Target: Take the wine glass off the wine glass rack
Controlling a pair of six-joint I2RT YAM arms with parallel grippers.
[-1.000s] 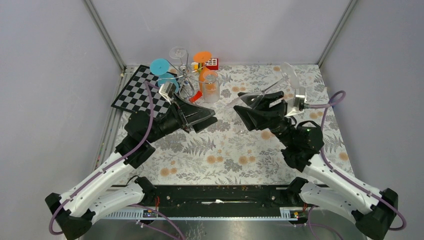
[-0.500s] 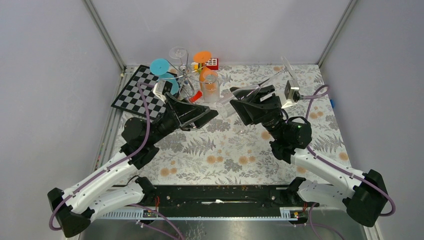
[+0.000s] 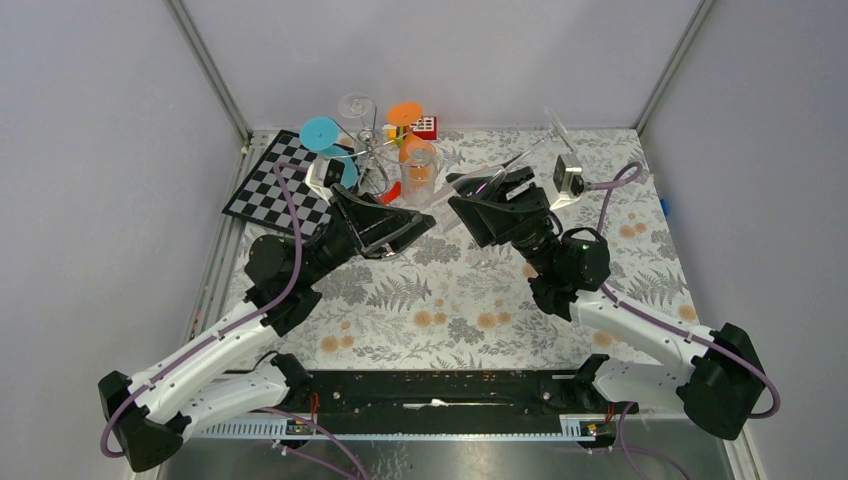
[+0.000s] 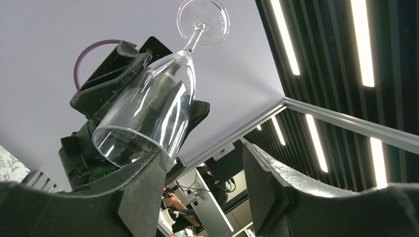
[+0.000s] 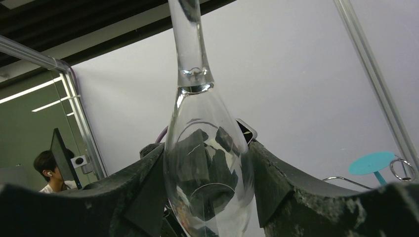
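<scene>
My right gripper (image 3: 478, 195) is shut on the bowl of a clear wine glass (image 3: 520, 156) and holds it tilted above the table, foot toward the back right. In the right wrist view the bowl (image 5: 197, 123) sits between both fingers of the gripper (image 5: 208, 173), stem pointing up. My left gripper (image 3: 415, 222) is open and empty, just left of the glass rim. In the left wrist view the glass (image 4: 148, 113) hangs over the left finger of the open gripper (image 4: 197, 168). The silver wire rack (image 3: 372, 150) stands at the back, left of the glass.
On the rack hang a cyan glass (image 3: 322, 133), an orange glass (image 3: 405, 113) and a clear one (image 3: 355, 104). A chessboard (image 3: 275, 185) lies at the back left. A clear jar (image 3: 420, 172) stands beside the rack, a red-and-white block (image 3: 424, 126) behind it.
My right gripper has carried the glass left toward the left gripper, and the glass foot has swung up and back. My left gripper has risen slightly.
</scene>
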